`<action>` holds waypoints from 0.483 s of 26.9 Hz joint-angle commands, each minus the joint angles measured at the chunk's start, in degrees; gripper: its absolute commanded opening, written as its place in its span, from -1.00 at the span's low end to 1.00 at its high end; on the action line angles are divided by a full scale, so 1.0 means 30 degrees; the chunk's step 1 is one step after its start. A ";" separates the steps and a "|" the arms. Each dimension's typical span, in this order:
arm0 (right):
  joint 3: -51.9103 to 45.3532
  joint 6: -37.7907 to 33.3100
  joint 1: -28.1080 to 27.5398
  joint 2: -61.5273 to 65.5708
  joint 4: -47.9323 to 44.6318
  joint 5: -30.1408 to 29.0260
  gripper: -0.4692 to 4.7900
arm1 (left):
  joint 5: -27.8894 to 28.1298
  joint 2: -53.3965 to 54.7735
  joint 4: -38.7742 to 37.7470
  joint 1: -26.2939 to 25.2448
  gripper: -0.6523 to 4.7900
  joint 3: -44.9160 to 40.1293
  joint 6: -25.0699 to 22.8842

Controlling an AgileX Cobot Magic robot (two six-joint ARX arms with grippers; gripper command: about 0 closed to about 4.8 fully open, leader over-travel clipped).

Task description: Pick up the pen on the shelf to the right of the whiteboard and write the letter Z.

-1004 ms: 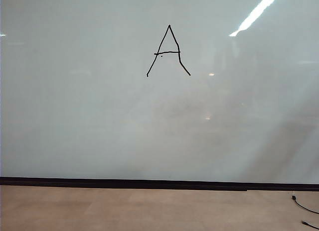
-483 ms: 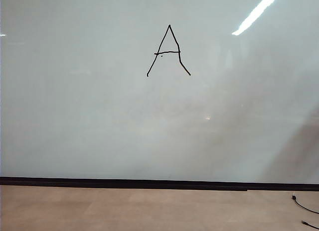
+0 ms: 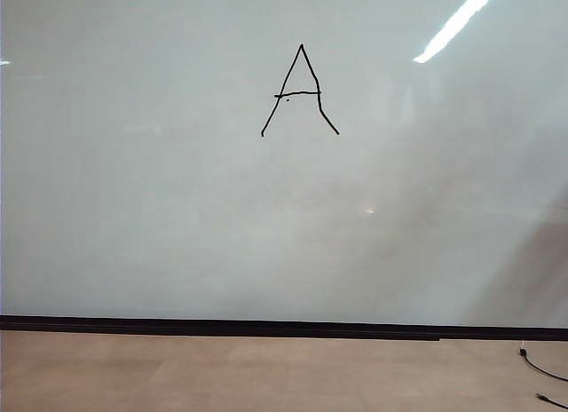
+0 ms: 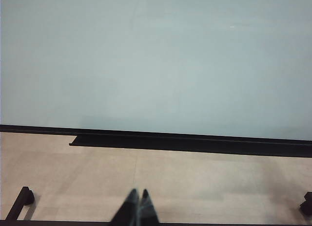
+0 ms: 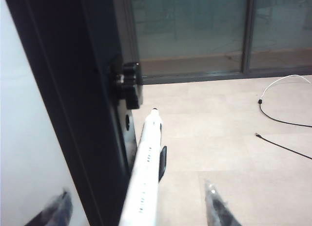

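- Between the right gripper's spread jaws lies the pen, unclasped, beside the whiteboard's black frame.
- Its long axis runs straight away from the wrist, dark tip farthest out.
- Left gripper hangs above the floor, jaws pressed together.

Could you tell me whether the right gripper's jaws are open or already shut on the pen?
Open: in the right wrist view the right gripper has its fingertips spread wide either side of the pen, with gaps showing.
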State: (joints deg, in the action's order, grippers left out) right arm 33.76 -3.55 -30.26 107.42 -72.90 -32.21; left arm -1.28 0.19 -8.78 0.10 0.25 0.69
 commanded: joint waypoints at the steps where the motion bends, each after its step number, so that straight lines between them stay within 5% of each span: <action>1: 0.0058 0.0510 -0.0007 -0.0051 -0.0197 -0.0109 0.34 | 0.0000 0.0000 0.0197 0.0000 -0.78 0.0044 -0.0080; 13: 0.0481 0.2127 -0.0007 -0.0044 0.0415 -0.0379 0.20 | -0.0007 0.0000 0.0197 0.0000 -0.78 0.0044 -0.0080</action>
State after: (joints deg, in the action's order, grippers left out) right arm 34.96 2.37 -30.26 107.44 -71.05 -33.06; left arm -1.28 0.19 -8.78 0.10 0.27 0.69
